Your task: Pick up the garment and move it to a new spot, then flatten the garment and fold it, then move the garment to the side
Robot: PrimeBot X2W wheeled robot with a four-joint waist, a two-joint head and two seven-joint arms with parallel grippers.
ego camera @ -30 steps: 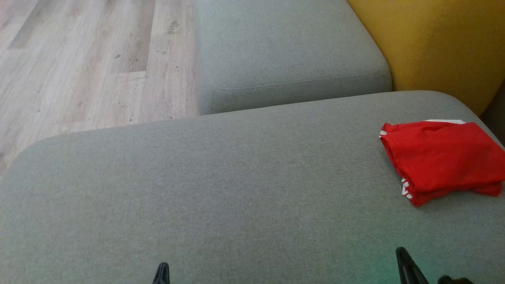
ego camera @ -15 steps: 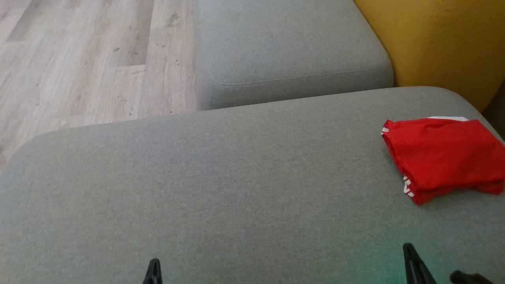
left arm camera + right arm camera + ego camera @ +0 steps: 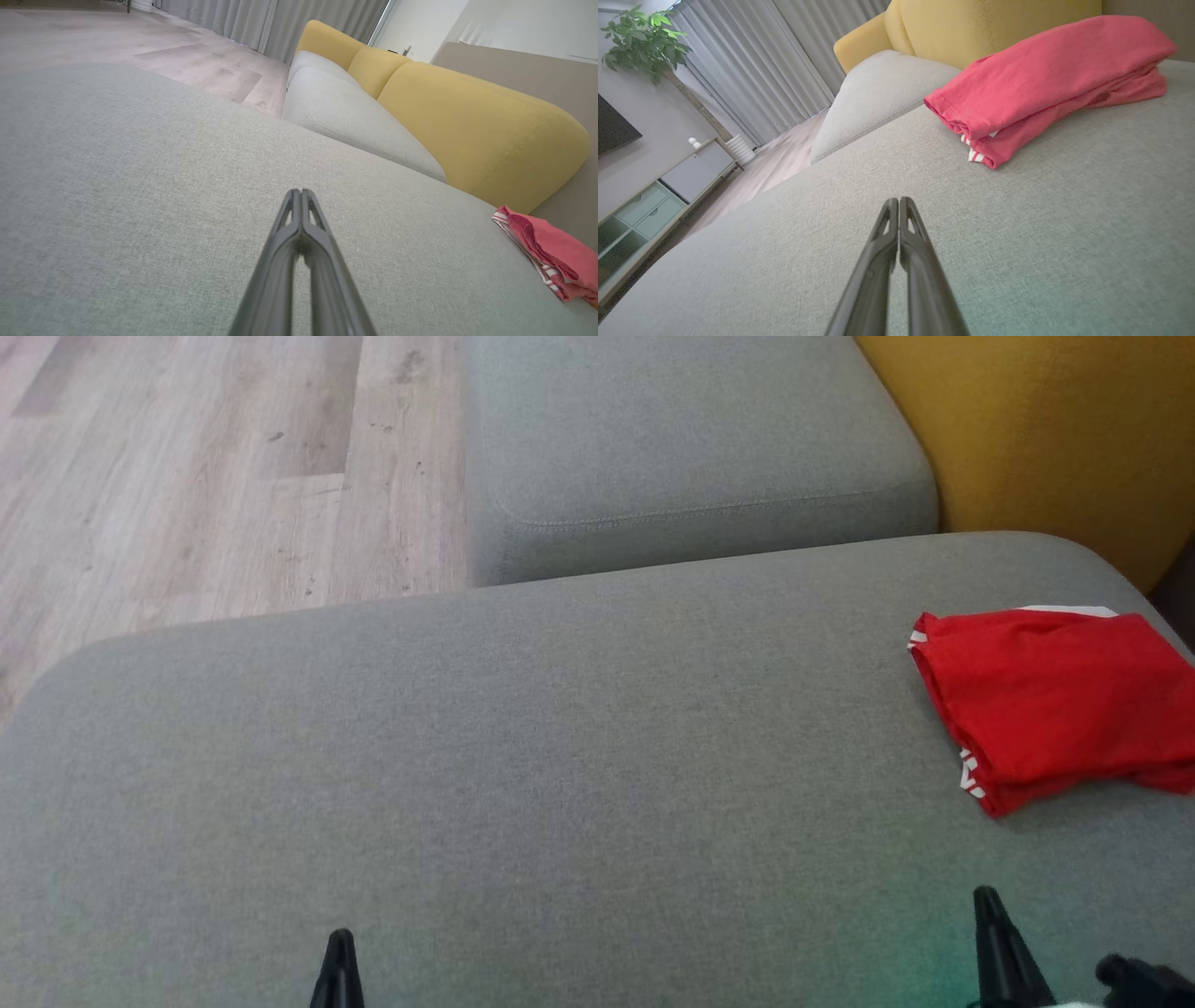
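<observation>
Both jaws closed, low over cushion (image 3: 560, 756).

Just the dark tip of the left gripper (image 3: 339, 947) poking up from the bottom edge, rest cut off. Same with the right gripper (image 3: 991, 910). Ahead and right of the right jaws, garment (image 3: 1055, 709) clipped by the side edge, far end out of frame; lower layers tucked under the top fold, hidden. Far left of those jaws, two white bits (image 3: 693, 141) on the cabinet (image 3: 668, 186), too small to tell. Plant (image 3: 640, 37) cropped at the top.
</observation>
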